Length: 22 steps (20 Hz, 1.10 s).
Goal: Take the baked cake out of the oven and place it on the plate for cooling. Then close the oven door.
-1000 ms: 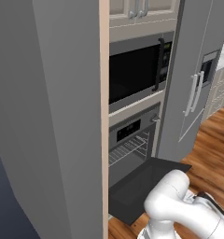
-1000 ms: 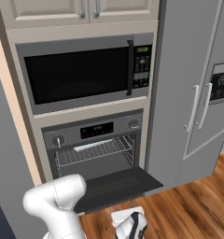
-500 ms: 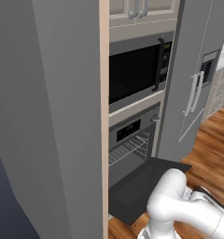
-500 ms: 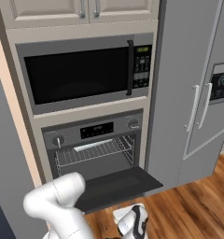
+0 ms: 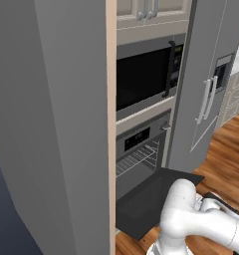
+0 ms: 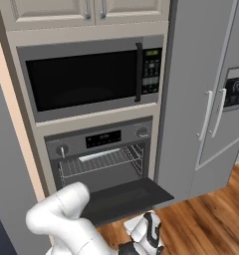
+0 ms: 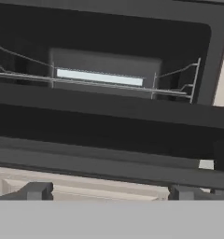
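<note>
Wood floor (image 6: 206, 224) open beside fridge (image 6: 211, 89), oven door (image 6: 122, 199) dropped flat, wire rack (image 6: 99, 160) exposed, gripper (image 7: 107, 193) spread wide below door's front edge.

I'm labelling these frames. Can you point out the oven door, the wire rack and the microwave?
oven door (image 6: 122, 199), right base view, dark inner panel.
wire rack (image 6: 99, 162), right base view, middle bars.
microwave (image 6: 84, 79), right base view, black window.

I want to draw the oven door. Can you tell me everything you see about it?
The oven door is swung all the way down and lies flat like a shelf in front of the open oven. It is a wide dark panel. The wire rack shows behind it. Nothing rests on it, and the open gripper is below its front edge.
</note>
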Tool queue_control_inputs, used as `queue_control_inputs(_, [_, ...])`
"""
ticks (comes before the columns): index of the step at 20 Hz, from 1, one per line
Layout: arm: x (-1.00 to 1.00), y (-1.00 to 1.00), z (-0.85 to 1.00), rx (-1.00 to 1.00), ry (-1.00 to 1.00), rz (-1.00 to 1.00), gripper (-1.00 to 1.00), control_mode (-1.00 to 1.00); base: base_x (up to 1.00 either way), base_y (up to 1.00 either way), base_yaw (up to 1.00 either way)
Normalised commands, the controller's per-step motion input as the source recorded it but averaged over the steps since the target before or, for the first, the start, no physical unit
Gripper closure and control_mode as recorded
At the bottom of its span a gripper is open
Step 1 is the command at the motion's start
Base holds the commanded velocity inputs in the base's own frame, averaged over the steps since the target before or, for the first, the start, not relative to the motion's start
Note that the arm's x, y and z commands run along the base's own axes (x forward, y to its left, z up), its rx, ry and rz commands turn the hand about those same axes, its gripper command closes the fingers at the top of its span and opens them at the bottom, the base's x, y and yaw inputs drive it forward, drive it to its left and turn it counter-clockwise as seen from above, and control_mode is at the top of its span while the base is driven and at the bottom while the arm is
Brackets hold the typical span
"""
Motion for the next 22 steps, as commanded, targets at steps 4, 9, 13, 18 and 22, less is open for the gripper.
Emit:
queue_control_inputs(4, [0.08, 0.09, -0.52, 0.34, -0.32, 0.25, -1.00, -1.00, 0.00, 0.00, 0.00])
queue_control_inputs(9, [0.17, 0.45, -0.10, 0.35, -0.29, 0.24, -1.00, -1.00, 0.00, 0.00, 0.00])
queue_control_inputs(13, [0.40, 0.84, 0.00, 0.26, -0.29, 0.13, -1.00, -1.00, 0.00, 0.00, 0.00])
queue_control_inputs(18, [0.36, 0.95, 0.00, 0.16, -0.36, 0.02, -1.00, -1.00, 0.00, 0.00, 0.00])
queue_control_inputs(22, [0.36, 0.88, 0.00, 0.09, -0.36, -0.01, -1.00, -1.00, 0.00, 0.00, 0.00])
